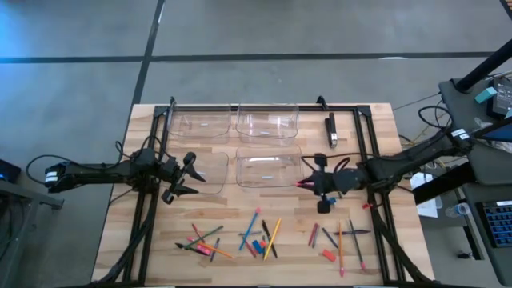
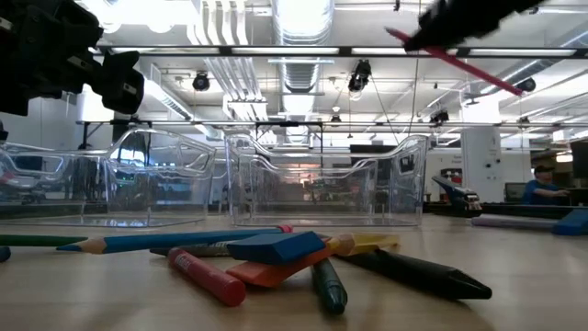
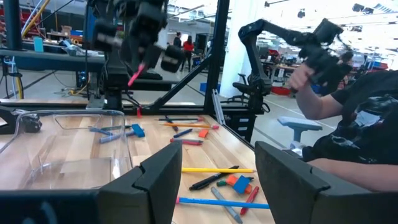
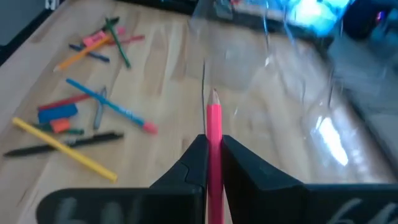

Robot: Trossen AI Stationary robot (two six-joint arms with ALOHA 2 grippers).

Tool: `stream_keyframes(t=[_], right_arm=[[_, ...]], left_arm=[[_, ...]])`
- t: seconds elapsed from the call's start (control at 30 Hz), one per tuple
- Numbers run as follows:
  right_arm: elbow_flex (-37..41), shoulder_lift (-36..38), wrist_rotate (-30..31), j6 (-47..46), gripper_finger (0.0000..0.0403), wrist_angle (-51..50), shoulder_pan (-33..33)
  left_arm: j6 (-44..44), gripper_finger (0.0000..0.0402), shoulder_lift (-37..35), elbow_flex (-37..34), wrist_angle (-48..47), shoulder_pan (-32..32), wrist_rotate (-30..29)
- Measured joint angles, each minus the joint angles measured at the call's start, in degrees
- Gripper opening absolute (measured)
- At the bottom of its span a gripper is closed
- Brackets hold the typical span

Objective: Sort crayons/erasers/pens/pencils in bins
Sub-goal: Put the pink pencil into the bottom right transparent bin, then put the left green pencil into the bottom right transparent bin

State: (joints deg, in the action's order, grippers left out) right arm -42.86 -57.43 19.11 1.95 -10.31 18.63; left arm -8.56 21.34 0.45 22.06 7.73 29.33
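Right gripper [image 4: 213, 149] is clamped on a pink pencil [image 4: 214, 134], hovering mid-frame right beside the lower-right bin [image 1: 268, 170]. I'd center it over the bin before letting go. Left gripper [image 1: 186, 178] waits open, center-left.

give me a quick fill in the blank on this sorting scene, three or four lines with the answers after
1. The right gripper has its fingers shut on a long thin ____ pencil.
2. The number of clear plastic rectangular bins on the wooden table is ____.
3. The left gripper, holding nothing, hovers over the ____ bin in the nearer row.
4. In the low view, the blue block eraser rests on an ____ eraser.

Answers: pink; four; left; orange
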Motion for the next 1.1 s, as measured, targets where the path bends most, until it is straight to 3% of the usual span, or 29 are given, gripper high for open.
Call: stream_keyframes(t=[0.17,0.37,0.57,0.83,1.1], right_arm=[[-9.07,-7.59,-2.01,6.92,0.0023,-1.72,-3.15],[-15.27,-17.42,-18.68,12.31,0.0023,-1.25,-12.21],[-17.69,-26.46,-30.08,11.57,0.0022,1.07,-24.09],[-20.19,-36.87,-35.42,12.69,0.0040,1.72,-29.80],[-24.39,-42.22,-35.95,11.97,0.0120,-0.57,-30.27]], left_arm=[[-0.01,0.0188,0.01,0.01,0.00,0.01,0.00],[-0.01,0.0188,0.01,0.01,0.00,0.01,0.01],[0.00,0.0188,0.00,0.02,0.00,0.02,0.00],[-0.01,0.0188,0.00,0.01,0.00,0.02,0.00],[-0.02,0.0188,0.00,0.02,-0.02,0.02,0.00]])
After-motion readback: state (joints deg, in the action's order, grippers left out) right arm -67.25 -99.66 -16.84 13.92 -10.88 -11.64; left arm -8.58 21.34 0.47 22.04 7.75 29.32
